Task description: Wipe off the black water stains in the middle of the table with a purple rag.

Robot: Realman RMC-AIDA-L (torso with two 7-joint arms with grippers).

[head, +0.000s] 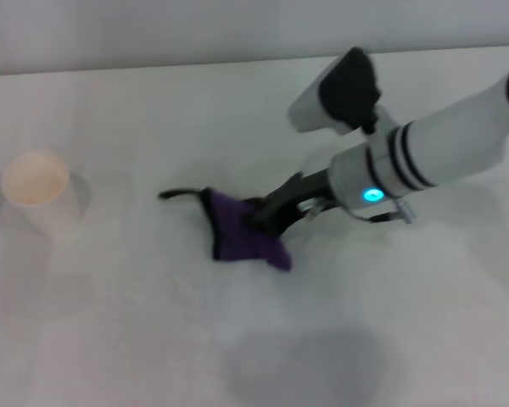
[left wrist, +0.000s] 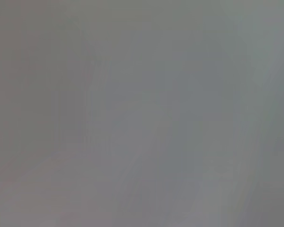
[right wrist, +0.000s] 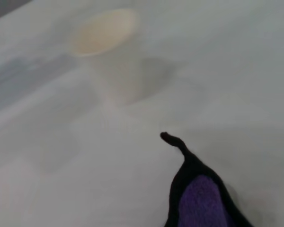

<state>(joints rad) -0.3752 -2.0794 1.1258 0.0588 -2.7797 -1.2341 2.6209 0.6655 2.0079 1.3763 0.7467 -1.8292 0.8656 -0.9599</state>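
The purple rag (head: 240,236) lies crumpled on the white table (head: 110,322) near its middle, with its black corner loop (head: 176,195) trailing toward the left. My right gripper (head: 270,217) reaches in from the right and is shut on the rag's right side, pressing it to the tabletop. In the right wrist view the purple rag (right wrist: 202,199) and its black loop (right wrist: 173,140) show close up, without the fingers. No black water stains show in any view. The left gripper is out of view, and its wrist view shows only plain grey.
A white paper cup (head: 38,193) stands upright at the far left, seen also in the right wrist view as the cup (right wrist: 105,40) beyond the rag. A faint grey patch (head: 310,363) lies on the table in front of the rag.
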